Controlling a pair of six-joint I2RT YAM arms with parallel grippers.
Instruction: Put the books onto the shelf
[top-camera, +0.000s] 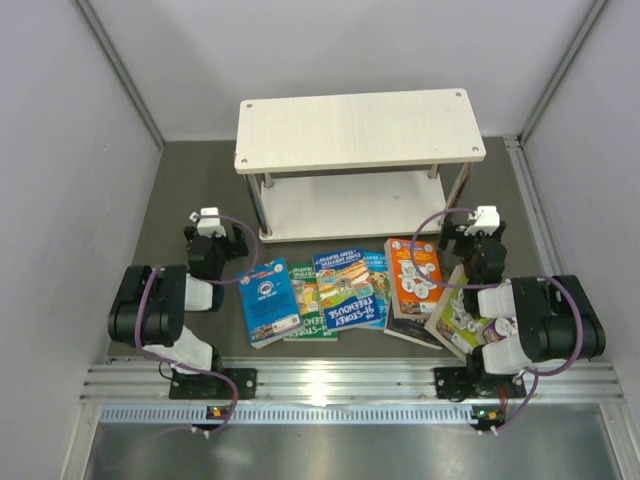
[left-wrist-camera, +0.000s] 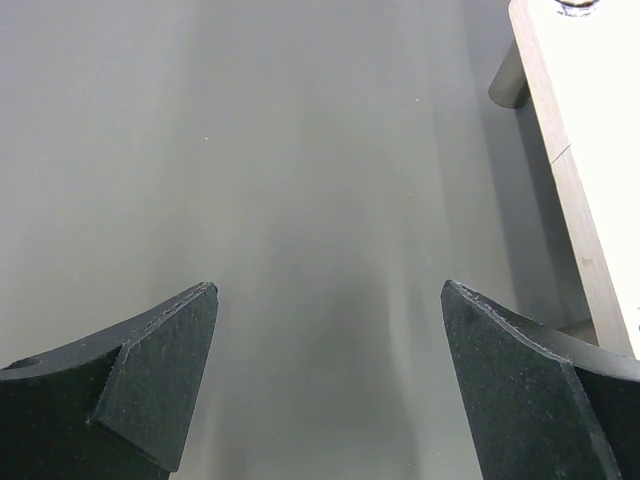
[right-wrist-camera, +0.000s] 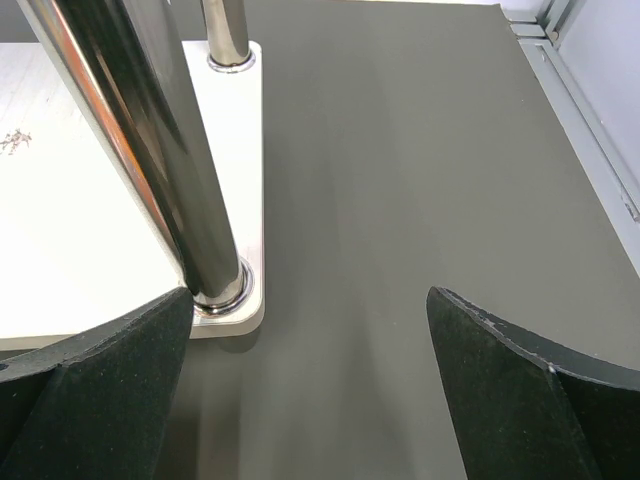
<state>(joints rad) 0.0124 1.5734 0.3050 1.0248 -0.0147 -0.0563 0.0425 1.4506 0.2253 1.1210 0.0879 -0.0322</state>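
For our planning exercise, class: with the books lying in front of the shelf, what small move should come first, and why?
Probably swing the left gripper toward the blue book beside it: it and the right gripper are open and empty, and all books lie flat before the shelf.

Around the claws: dark grey tabletop (left-wrist-camera: 300, 150), pale walls (top-camera: 60, 150), aluminium rail (top-camera: 340, 378).
We see the matte tabletop spreading beneath and ahead of the left claw (left-wrist-camera: 330, 380) and the right claw (right-wrist-camera: 310, 390). The walls stand outboard of each claw and far ahead of both. The slotted aluminium rail runs behind them.
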